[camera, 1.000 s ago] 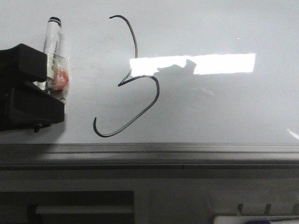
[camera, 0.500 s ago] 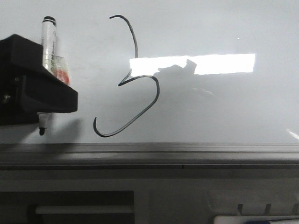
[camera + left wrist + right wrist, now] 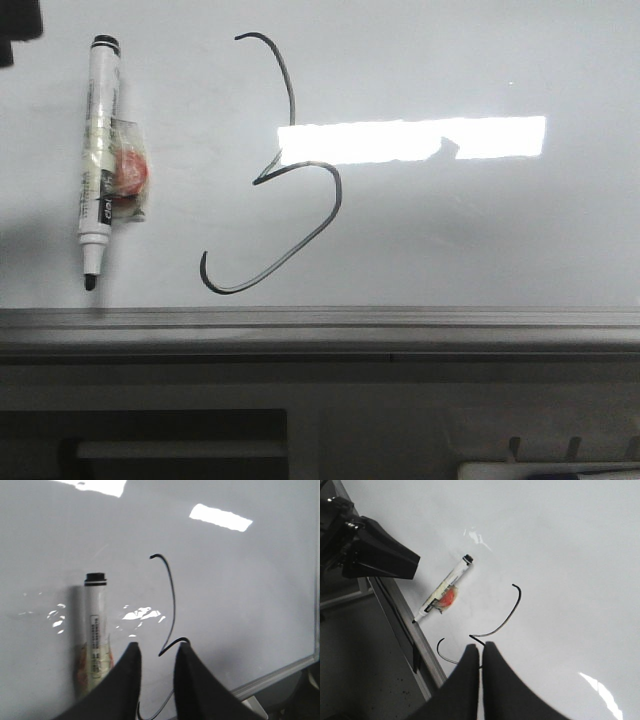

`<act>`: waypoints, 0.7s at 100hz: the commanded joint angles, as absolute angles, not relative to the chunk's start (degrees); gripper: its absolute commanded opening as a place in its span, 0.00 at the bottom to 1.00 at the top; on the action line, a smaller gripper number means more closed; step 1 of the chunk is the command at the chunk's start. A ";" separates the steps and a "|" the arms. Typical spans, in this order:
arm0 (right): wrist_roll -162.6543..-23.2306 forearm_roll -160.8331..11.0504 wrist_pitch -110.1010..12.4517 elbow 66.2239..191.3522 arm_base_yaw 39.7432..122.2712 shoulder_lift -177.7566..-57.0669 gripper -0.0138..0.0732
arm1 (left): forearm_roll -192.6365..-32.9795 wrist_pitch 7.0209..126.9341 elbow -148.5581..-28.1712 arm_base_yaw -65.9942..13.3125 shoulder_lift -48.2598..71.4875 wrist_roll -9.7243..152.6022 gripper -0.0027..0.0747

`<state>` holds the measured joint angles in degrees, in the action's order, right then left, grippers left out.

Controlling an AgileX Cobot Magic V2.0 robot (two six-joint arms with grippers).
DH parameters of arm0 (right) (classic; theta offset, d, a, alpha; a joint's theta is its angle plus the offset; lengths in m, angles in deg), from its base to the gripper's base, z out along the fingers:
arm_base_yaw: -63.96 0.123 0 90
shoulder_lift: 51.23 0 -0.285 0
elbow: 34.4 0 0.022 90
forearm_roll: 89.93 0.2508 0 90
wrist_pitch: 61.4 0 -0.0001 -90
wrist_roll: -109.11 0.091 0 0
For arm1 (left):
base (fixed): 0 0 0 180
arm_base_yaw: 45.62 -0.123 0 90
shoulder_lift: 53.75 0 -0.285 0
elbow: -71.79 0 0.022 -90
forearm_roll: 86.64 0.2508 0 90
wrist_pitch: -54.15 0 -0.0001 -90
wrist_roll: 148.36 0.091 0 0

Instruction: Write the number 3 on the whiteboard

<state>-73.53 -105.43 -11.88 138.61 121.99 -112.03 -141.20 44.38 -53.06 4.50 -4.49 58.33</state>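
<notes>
The number 3 (image 3: 290,165) is drawn in thin black line on the whiteboard (image 3: 480,230). A white marker pen (image 3: 98,160) with a black cap end and a red-and-clear wrap lies flat on the board left of the 3, tip toward the frame. My left gripper (image 3: 158,646) hovers open and empty above the board, the marker (image 3: 95,630) beside one finger and the 3's stroke (image 3: 171,595) past the gap. My right gripper (image 3: 480,646) is shut with nothing in it, away from the 3 (image 3: 505,617). The marker (image 3: 442,596) lies apart from it.
The board's grey metal frame (image 3: 320,325) runs along its near edge, with a dark shelf and a white tray corner (image 3: 540,470) below. A dark part of the left arm (image 3: 18,25) shows at the top left corner, also seen as the left arm (image 3: 370,555).
The left gripper, which covered the marker's middle, has let it go and pulled away to the upper left. The marker now lies free on the board.
</notes>
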 commanded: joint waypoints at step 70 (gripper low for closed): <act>-72.67 -110.22 -35.41 93.97 117.77 -62.35 0.11 | -120.22 54.15 -50.83 4.47 -21.17 58.75 0.01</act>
<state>-73.06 -108.70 -31.25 94.66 118.30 -64.36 -122.20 55.85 -49.39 4.50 -21.28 58.78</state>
